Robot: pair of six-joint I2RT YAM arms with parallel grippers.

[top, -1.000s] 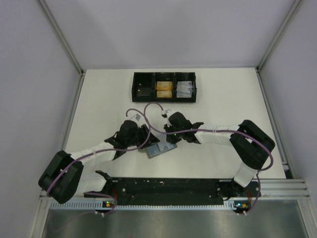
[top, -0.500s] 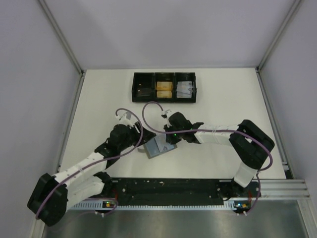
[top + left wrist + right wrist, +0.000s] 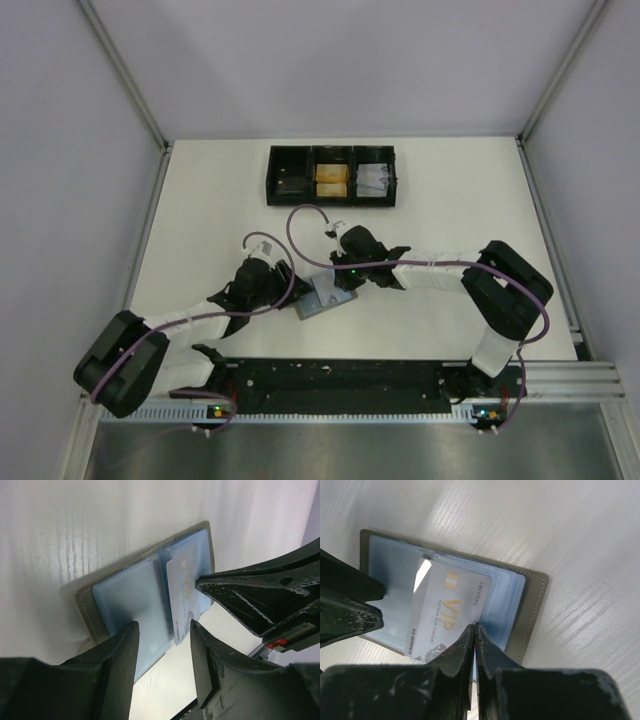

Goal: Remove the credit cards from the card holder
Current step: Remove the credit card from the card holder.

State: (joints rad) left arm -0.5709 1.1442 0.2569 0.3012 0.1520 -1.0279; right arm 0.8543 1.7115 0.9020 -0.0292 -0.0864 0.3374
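Observation:
The grey card holder [image 3: 318, 303] lies open on the table, light blue inside [image 3: 125, 590]. A silvery credit card [image 3: 440, 615] marked VIP sticks partly out of its right-hand pocket, tilted up; it also shows in the left wrist view [image 3: 181, 580]. My right gripper [image 3: 474, 627] is shut on that card's edge, above the holder's right half [image 3: 338, 282]. My left gripper [image 3: 162, 630] is open at the holder's left half [image 3: 292, 284], one finger [image 3: 125, 640] on the blue left page. Other cards are hidden.
A black three-compartment tray [image 3: 332, 176] stands at the back of the table, with yellow and clear items inside. Both arms' cables loop above the holder [image 3: 300, 225]. Grey walls close in both sides.
The left arm swung out and came back, its gripper staying at the holder's left side. The holder's blue inside and the pale card now show more. The right gripper has barely moved.

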